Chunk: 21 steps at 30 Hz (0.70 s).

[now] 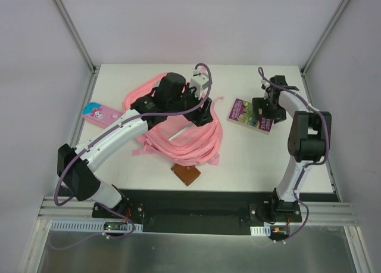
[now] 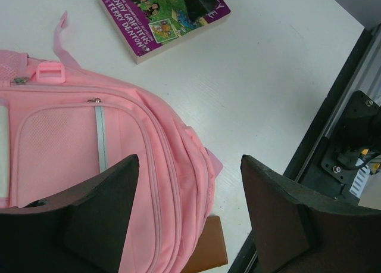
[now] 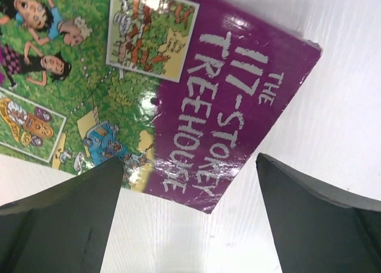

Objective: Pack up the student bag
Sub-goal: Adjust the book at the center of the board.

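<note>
The large pink fabric backpack [image 1: 178, 139] is lying on the white counter [image 1: 256, 160] under the left gripper [image 2: 187, 168], its jaws released, while the right gripper [image 3: 190, 163] is hovering, jaws spread and empty, over the purple paperback book [image 3: 178, 76] beside it, seemingly starting a pick-up that calls for lowering and clamping.

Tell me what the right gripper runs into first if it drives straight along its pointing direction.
Most likely the purple book, lying flat on the white table; the right gripper, open, points at its cover near a corner. Depth is unclear.
</note>
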Available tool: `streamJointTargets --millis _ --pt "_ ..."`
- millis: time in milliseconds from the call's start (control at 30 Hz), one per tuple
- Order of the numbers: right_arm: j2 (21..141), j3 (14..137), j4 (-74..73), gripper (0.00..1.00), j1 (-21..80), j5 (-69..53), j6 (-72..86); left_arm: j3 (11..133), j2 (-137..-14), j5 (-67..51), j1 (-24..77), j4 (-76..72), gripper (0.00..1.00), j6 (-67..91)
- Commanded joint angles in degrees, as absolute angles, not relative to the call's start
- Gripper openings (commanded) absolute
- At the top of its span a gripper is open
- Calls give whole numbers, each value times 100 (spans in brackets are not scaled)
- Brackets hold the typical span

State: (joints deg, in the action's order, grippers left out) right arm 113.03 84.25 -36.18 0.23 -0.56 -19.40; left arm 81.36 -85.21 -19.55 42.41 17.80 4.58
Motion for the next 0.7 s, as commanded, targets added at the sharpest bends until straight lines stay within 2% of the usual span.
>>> streamJointTargets --millis 0,167,233,333,400,533,667 --pt "10750 7893 -4113 96 106 396 -2074 8270 -8376 -2188 4263 1635 68 255" --pt "9924 8279 -3686 96 114 624 -1356 8227 -8306 -2153 4263 1635 68 316" --pt "9958 8506 -3534 96 123 659 -1170 8200 -8306 -2145 4263 1626 69 351" --pt "10483 9244 -3463 96 184 318 -941 8165 -8236 -2118 4263 1626 69 387" --pt "11247 10201 -3874 96 255 255 -818 8147 -8183 -2066 4263 1626 69 396" --pt "12505 11660 -4543 96 492 641 -791 8068 -8060 -2004 4254 1635 69 404" --pt "13401 12506 -4798 96 729 712 -765 8007 -7963 -1925 4263 1626 69 413"
